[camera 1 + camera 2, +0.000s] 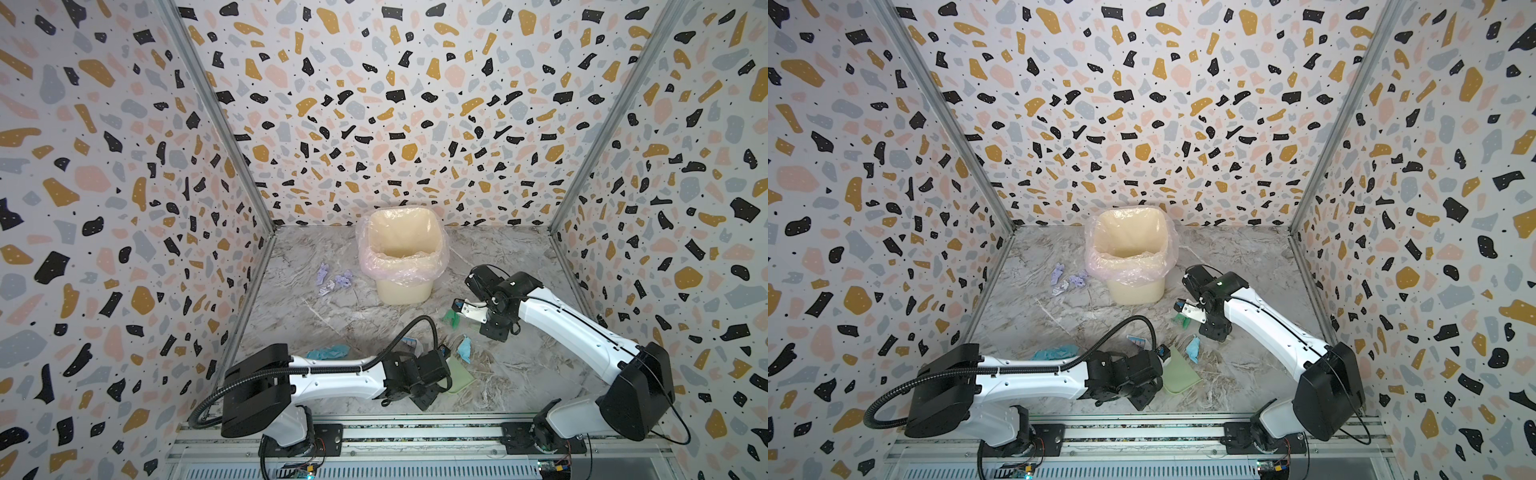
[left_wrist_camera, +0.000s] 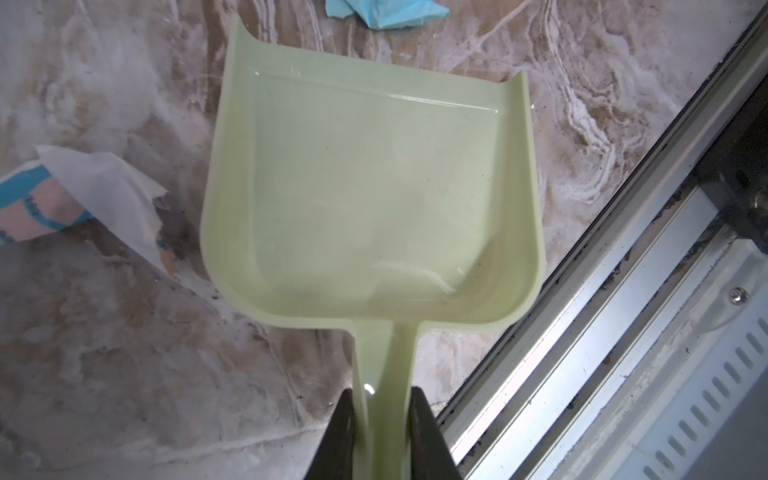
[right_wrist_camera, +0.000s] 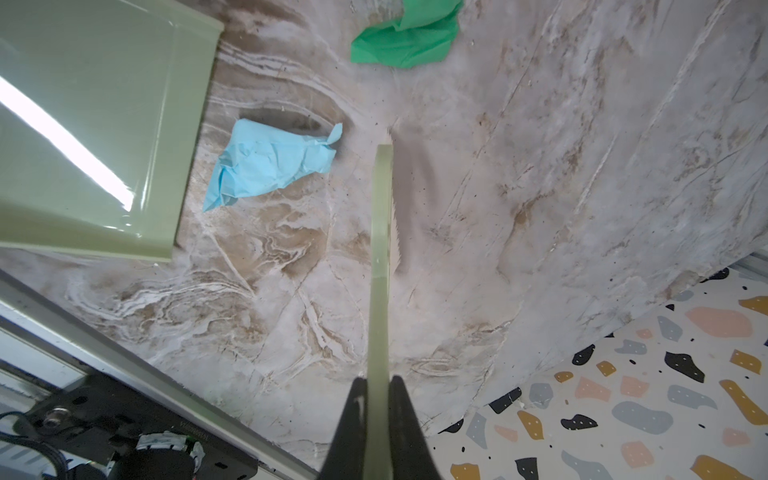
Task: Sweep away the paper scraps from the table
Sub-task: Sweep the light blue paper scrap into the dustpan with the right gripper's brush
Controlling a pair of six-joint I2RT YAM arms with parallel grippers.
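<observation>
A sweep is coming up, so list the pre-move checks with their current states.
1. Left tool shut on pale green plastic dustpan handle: ok.
2. Right tool shut on slim pale green brush: ok.
3. Dustpan empty: ok.
4. Crumpled light blue paper scrap lies before dustpan's open lip: ok.
5. Lip flat on marble table: cannot tell.
6. Cream bin with pink liner open: ok.

Marble table (image 1: 519, 257) with paper scraps (image 1: 343, 277), bin (image 1: 403, 291)
</observation>
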